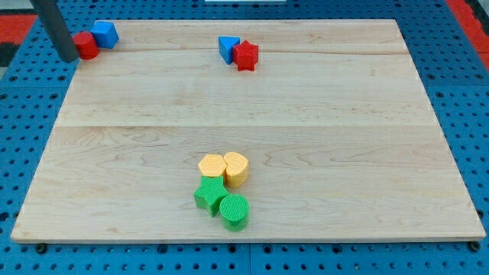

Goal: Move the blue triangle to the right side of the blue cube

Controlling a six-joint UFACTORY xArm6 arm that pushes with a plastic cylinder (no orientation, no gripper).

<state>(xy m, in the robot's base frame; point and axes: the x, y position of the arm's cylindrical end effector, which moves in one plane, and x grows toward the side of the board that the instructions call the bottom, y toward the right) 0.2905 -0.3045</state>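
My tip (69, 56), a bare rod with no pincer, touches the red block (87, 46) beside the blue cube (105, 33), well left of the blue triangle (228, 47).

The blue triangle (228, 48) lies flat near the view's top edge of the bench (321, 153), well off to the view's right of my tip (69, 56), its right side touching a red star. The blue cube (105, 34) sits upright just right of my tip, close by, beside a red cylinder.
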